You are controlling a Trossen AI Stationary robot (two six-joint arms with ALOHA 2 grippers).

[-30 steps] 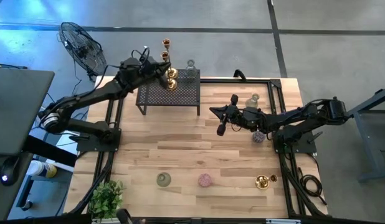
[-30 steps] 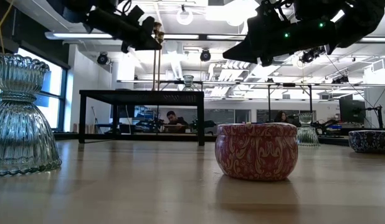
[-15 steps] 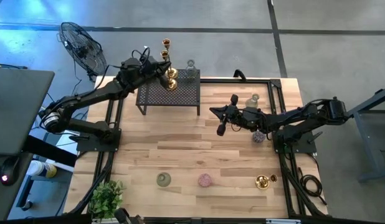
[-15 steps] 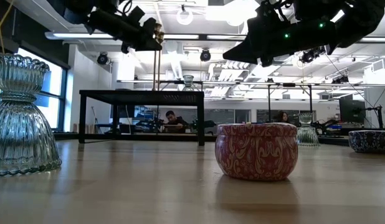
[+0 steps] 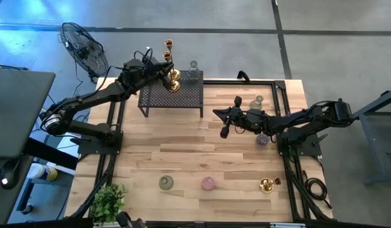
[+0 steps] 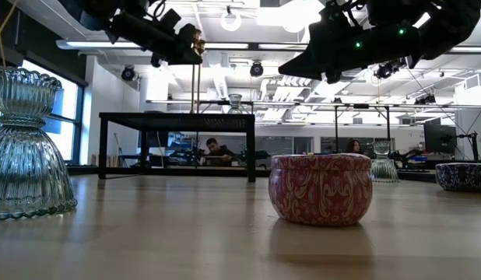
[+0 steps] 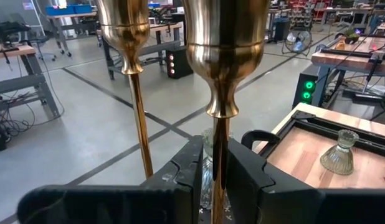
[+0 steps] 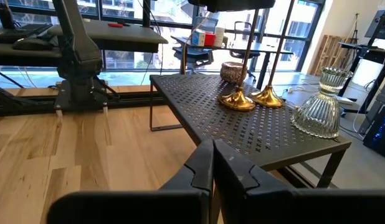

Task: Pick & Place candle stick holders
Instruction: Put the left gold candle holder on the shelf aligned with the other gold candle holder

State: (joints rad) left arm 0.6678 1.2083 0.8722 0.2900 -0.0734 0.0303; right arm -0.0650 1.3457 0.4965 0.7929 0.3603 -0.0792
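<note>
Two tall slim gold candlesticks [image 5: 173, 80] stand upright with their round bases [image 8: 237, 101] on the black mesh rack [image 5: 173, 96] at the table's far side, next to a clear glass holder [image 5: 193, 68]. My left gripper [image 5: 164, 68] is slightly open around one candlestick's stem; the other candlestick [image 7: 131, 74] stands just beside it. My right gripper [image 5: 224, 125] is shut and empty above the table's middle, right of the rack. A green glass holder [image 5: 166, 183], a pink round one [image 5: 209, 183] and a squat gold one [image 5: 266, 185] rest on the table near its near edge. My left gripper has the candlestick's thin stem [image 7: 218, 155] between its two fingers [image 7: 189, 169], a little below the cup. The fingers come level from the table's left side and lie across the stem. The candlestick stands upright, its base on the rack.
A glass holder [image 5: 257, 101] and a purple round one [image 5: 263, 138] sit by the right arm. A leafy plant [image 5: 109, 201] stands at the near left corner. A fan [image 5: 85, 47] stands beyond the far left corner. People sit in the room behind [image 6: 215, 149].
</note>
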